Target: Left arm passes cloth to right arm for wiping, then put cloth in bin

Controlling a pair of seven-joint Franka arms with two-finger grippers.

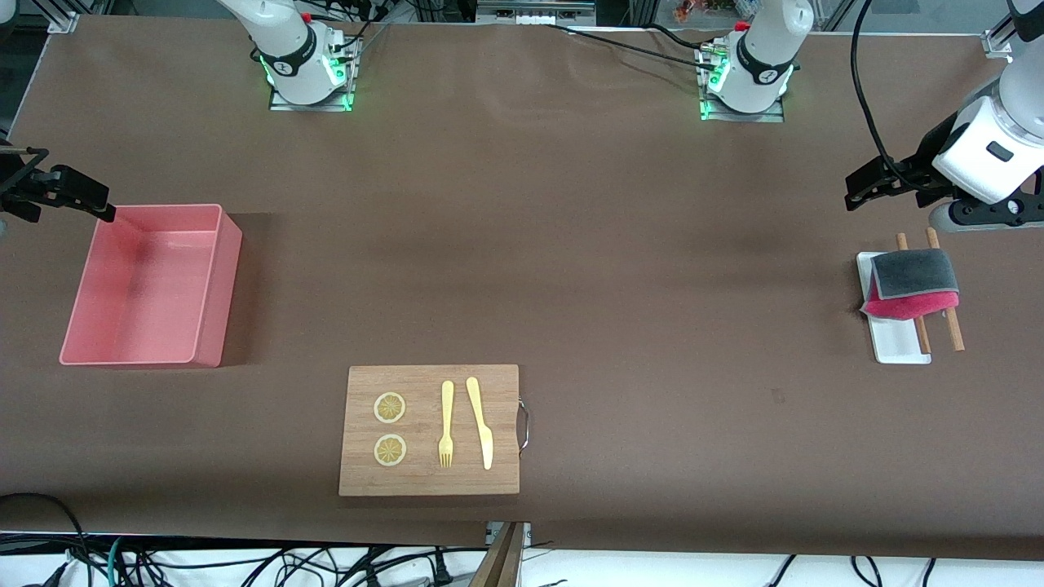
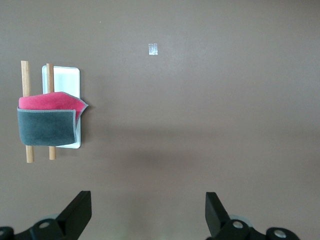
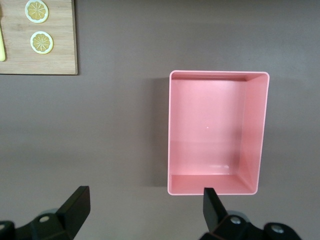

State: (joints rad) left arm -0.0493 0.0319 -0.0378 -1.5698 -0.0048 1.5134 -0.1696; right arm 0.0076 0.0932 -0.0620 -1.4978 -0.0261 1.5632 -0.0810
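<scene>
I have two arms and two pincers, and both wait above a brown bench. My left pincer hangs in the air at the left arm's end of the bench, over bare bench just beside the white tray; its jaws are spread wide with nothing between them. My right pincer hangs over the edge of the bin at the right arm's end, jaws likewise wide apart and holding nothing.

There is one cloth. It is small and soft, folded over, with a dark grey face on top and a bright pink-red face showing underneath along one edge. It lies draped across two thin wooden sticks, which rest over one small flat white tray.

There is one bin, a pink rectangular tub with upright walls.

Nearer the front camera, between the two ends, lies one wooden board with a metal handle. On it sit two lemon slices, one yellow fork and one yellow knife.
</scene>
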